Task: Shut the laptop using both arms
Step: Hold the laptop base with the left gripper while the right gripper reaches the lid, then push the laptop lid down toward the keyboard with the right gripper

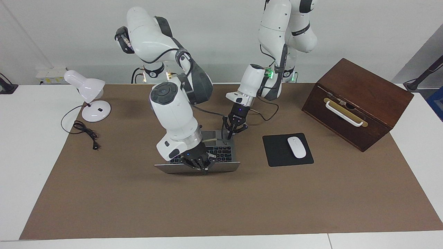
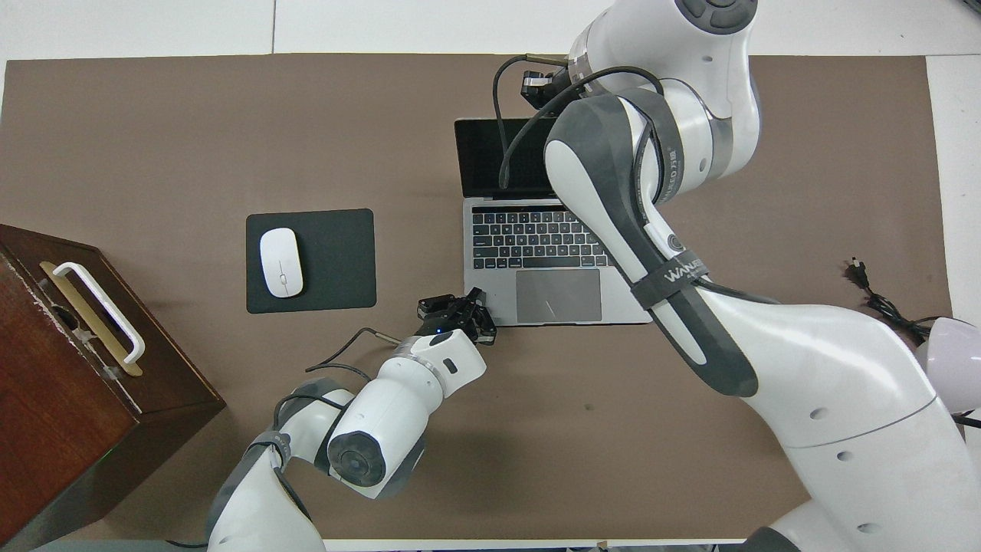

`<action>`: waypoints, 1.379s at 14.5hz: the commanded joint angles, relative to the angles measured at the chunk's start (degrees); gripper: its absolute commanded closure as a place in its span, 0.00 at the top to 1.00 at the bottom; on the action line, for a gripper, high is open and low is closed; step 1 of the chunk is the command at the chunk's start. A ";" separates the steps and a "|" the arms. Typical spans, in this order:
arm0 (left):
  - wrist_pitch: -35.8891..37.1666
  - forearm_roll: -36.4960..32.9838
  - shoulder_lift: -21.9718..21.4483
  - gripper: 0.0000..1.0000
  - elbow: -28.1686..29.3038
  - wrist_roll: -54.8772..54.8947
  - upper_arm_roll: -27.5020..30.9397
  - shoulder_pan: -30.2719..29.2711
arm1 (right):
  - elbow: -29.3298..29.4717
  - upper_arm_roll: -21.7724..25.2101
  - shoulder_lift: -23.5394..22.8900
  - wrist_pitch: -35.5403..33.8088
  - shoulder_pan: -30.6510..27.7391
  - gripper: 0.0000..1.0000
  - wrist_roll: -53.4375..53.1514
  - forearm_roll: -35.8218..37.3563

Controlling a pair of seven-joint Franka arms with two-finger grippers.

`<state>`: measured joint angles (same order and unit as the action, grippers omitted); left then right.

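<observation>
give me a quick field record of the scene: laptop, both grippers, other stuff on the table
laptop: open, screen dark, on the brown mat
right gripper: at the top edge of the lid
left gripper: low at the laptop base's corner nearest the robots, toward the left arm's end
mouse: on the mouse pad, beside the laptop
wooden box: left arm's end
lamp: right arm's end

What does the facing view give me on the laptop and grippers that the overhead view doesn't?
Facing view only: the right gripper at the slim silver-grey laptop's raised lid edge, and the lid's outer face.

Overhead view only: the dark screen, the large grey trackpad, and how far the lid stands open; there the right arm hides part of its own gripper.

Both: the black keys, and the left gripper at the laptop's base corner nearest the robots, toward the black mouse pad.
</observation>
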<state>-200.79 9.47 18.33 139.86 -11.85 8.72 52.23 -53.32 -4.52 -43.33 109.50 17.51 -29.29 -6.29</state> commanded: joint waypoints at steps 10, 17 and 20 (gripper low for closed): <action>0.05 0.90 -0.13 0.00 2.70 4.30 1.12 1.21 | -19.08 -0.67 10.80 -10.63 -1.78 0.00 -2.79 -7.07; 0.05 0.90 -0.13 0.00 2.70 5.35 1.12 1.12 | -33.15 -0.67 17.48 -11.51 -3.27 0.00 -2.79 -7.07; -0.04 0.90 -0.13 0.00 2.79 5.35 1.12 1.03 | -37.99 -0.58 19.51 -10.45 -3.62 0.00 -2.79 -6.90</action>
<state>-200.82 9.47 18.30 139.95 -7.86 8.72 52.27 -85.05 -4.65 -27.47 97.79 14.88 -31.46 -12.24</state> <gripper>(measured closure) 0.991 0.991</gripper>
